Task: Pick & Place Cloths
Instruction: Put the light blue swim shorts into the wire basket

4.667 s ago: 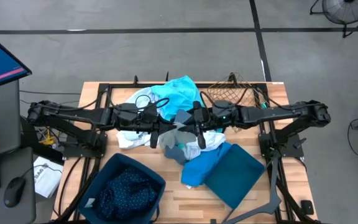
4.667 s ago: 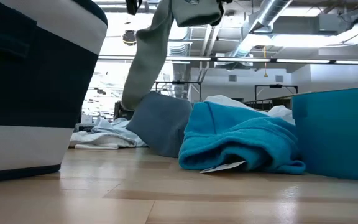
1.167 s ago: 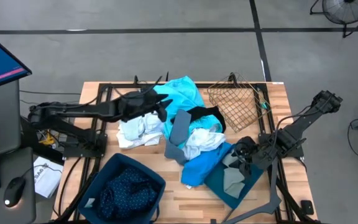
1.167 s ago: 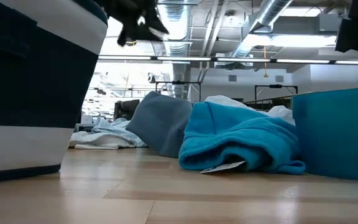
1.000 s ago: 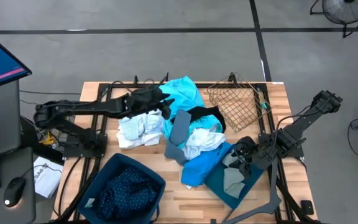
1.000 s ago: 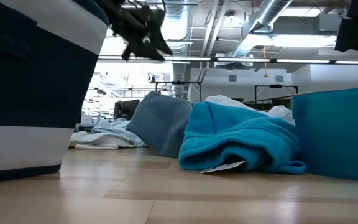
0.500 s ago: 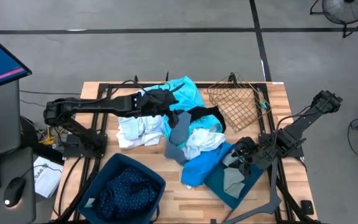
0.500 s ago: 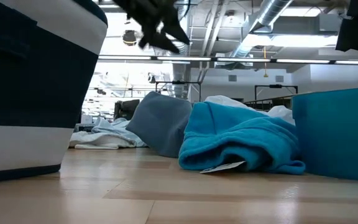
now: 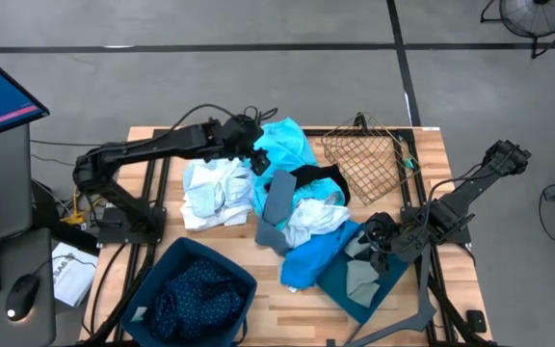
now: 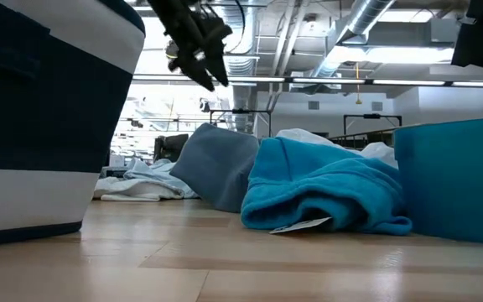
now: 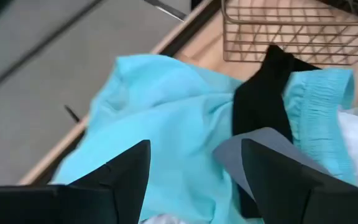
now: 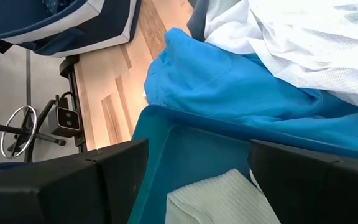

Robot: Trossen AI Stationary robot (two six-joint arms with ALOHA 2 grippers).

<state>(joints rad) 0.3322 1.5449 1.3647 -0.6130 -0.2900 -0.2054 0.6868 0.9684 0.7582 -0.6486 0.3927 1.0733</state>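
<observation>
Your left tool (image 9: 254, 154), released and empty, hovers at the pile's 11 o'clock over the turquoise cloth (image 9: 282, 145), which looks light, limp and likely to drape, so pinch a raised fold, while your right tool (image 9: 374, 237) waits open above the bin (image 9: 374, 280).

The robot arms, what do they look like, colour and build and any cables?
Both are black, slim, jointed arms on black frame mounts. The left gripper and right gripper each end in two flat, matte black tapered fingers. Thin black cables loop along the left arm.
</observation>
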